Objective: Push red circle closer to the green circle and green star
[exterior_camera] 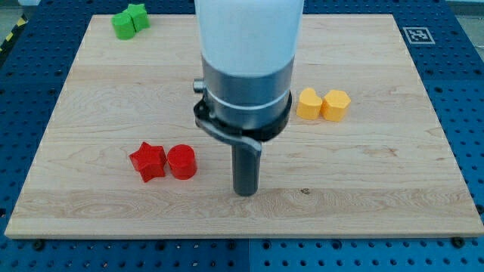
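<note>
The red circle (181, 162) lies on the wooden board at the lower left of centre, touching a red star (148, 162) on its left. The green circle (122, 24) and the green star (138, 16) sit together at the board's top left corner, touching each other. My tip (246, 192) rests on the board to the right of the red circle and a little lower, with a gap between them. The arm's wide body hides the board's middle top.
Two yellow blocks lie side by side right of centre: a yellow hexagon block (308, 103) and a yellow heart-like block (336, 105). A black-and-white marker tag (417, 35) is at the board's top right corner. The wooden board (378, 181) sits on a blue perforated table.
</note>
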`<control>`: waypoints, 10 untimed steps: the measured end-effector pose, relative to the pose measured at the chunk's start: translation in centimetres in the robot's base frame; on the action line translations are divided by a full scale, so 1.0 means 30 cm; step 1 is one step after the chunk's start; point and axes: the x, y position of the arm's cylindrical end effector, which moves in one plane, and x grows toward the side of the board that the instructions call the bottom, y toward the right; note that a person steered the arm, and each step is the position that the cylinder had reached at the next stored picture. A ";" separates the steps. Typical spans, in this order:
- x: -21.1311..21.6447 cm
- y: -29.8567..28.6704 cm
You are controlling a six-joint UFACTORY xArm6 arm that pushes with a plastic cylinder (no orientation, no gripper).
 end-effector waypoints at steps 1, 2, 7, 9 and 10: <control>0.011 0.001; 0.015 -0.001; -0.102 -0.240; -0.107 -0.243; -0.116 -0.273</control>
